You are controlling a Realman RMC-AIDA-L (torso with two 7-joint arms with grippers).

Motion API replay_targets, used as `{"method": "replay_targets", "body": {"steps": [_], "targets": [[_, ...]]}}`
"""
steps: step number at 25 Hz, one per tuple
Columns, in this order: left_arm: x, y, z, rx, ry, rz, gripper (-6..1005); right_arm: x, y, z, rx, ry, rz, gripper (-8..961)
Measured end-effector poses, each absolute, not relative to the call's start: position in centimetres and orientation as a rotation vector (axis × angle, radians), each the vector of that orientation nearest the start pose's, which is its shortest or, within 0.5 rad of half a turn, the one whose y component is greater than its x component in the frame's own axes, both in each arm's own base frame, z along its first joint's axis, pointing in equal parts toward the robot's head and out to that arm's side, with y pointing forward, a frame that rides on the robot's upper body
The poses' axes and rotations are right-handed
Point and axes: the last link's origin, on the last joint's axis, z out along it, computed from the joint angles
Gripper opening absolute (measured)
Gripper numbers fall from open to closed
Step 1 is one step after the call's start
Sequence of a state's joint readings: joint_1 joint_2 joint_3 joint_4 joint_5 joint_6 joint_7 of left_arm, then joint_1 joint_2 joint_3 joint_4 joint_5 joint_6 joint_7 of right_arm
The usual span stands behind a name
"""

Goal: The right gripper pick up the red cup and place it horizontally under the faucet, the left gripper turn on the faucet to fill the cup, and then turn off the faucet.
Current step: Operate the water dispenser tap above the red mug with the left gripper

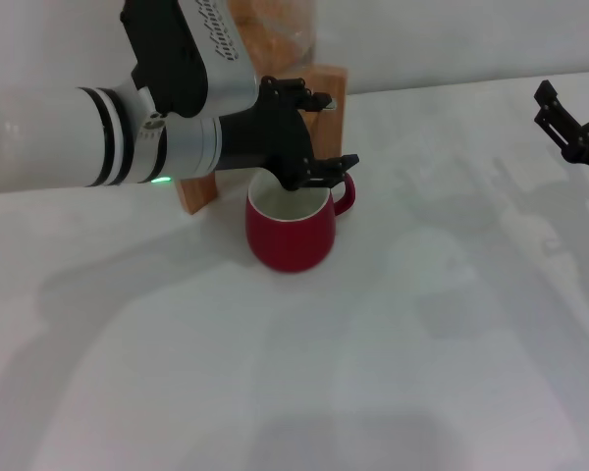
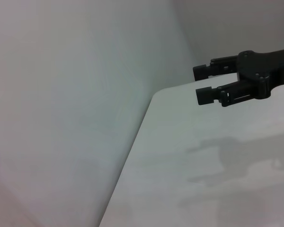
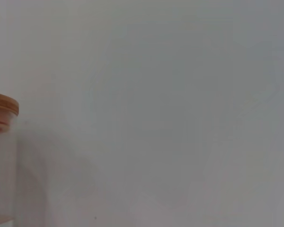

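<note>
The red cup (image 1: 290, 234) stands upright on the white table, handle to the right, just in front of the wooden stand (image 1: 330, 90). My left gripper (image 1: 326, 132) reaches in from the left, directly above the cup's far rim, with its black fingers (image 1: 314, 98) spread apart. The faucet is hidden behind the left gripper. The glass jar (image 1: 275, 29) rises above the stand. My right gripper (image 1: 543, 108) hovers at the far right edge, away from the cup, fingers wide apart and empty; it also shows in the left wrist view (image 2: 202, 84).
The white table (image 1: 422, 334) stretches in front of and to the right of the cup. A white wall is behind. The right wrist view shows the jar's wooden lid (image 3: 2, 106) and glass side (image 3: 2, 175). The table's far edge (image 2: 146, 118) shows in the left wrist view.
</note>
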State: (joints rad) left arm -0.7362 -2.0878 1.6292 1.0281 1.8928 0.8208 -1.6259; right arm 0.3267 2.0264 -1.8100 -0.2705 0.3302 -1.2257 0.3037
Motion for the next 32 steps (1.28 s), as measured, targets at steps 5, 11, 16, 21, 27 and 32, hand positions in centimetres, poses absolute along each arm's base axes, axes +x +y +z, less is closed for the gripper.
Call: {"method": "replay_targets", "body": {"steps": [5, 11, 16, 21, 27, 32], "targets": [[-8.42, 40.07, -7.89, -2.695, 0.216, -0.222, 760, 33.59, 32.24, 3.04, -1.528, 0.501, 0.838, 843], [-8.49, 40.25, -7.92, -2.686, 0.214, -0.219, 760, 33.62, 32.20, 3.03, -1.529, 0.502, 0.837, 843], [-8.45, 40.25, -7.92, -2.686, 0.212, -0.221, 760, 33.59, 32.20, 3.02, -1.530, 0.501, 0.838, 843], [-8.41, 40.34, -7.87, -2.678, 0.215, -0.221, 760, 33.55, 32.19, 3.04, -1.529, 0.498, 0.840, 843], [-8.43, 40.43, -7.84, -2.671, 0.217, -0.220, 760, 33.49, 32.22, 3.04, -1.530, 0.496, 0.843, 843], [-8.42, 40.56, -7.78, -2.662, 0.215, -0.221, 759, 33.41, 32.29, 3.04, -1.531, 0.494, 0.845, 843]]}}
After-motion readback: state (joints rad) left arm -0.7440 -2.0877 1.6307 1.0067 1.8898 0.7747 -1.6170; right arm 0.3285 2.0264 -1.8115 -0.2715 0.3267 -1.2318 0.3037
